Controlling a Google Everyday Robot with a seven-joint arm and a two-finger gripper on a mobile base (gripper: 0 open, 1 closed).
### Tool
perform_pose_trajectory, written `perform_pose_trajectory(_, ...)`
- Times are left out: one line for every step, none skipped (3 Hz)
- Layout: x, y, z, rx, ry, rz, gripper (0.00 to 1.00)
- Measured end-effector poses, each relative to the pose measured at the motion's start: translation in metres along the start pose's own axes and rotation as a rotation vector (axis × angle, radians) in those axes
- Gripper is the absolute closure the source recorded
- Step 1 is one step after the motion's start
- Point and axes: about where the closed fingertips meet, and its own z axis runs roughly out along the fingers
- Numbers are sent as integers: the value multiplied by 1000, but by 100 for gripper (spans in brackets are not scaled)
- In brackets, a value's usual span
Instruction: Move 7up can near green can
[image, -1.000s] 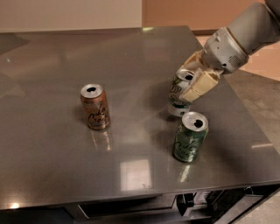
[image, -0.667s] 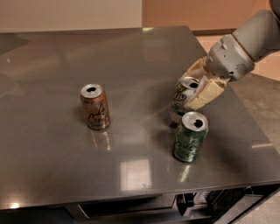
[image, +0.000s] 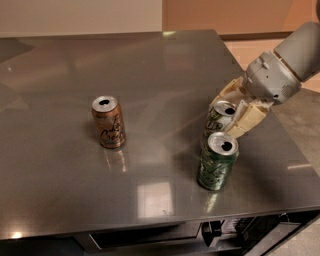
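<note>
The 7up can (image: 218, 116), white with green markings and a silver top, stands on the grey table just behind the green can (image: 216, 161), nearly touching it. The green can is dark green with pale script and a silver top, near the table's front right. My gripper (image: 231, 111) reaches in from the right, and its cream fingers (image: 248, 117) sit around the 7up can, one on each side. The lower part of the 7up can is hidden behind the green can.
A copper-orange can (image: 108, 122) stands upright left of centre on the table (image: 60, 190). The table's right edge runs close to the arm (image: 290, 62). A dark shelf or drawer edge (image: 150, 240) shows below the front edge.
My gripper has carried the 7up can toward the front and slightly right, so it now stands right behind the green can. The green can has shifted slightly toward the front, and the copper can has not moved.
</note>
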Motion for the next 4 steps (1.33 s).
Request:
perform_pose_trajectory(4, 7, 2, -14, -3, -7, 59)
perform_pose_trajectory(6, 9, 6, -22, -7, -9, 36)
perform_pose_trajectory(8, 9, 10, -23, -10, -4, 13)
perform_pose_trajectory(7, 6, 11, -15, -11, -6, 0)
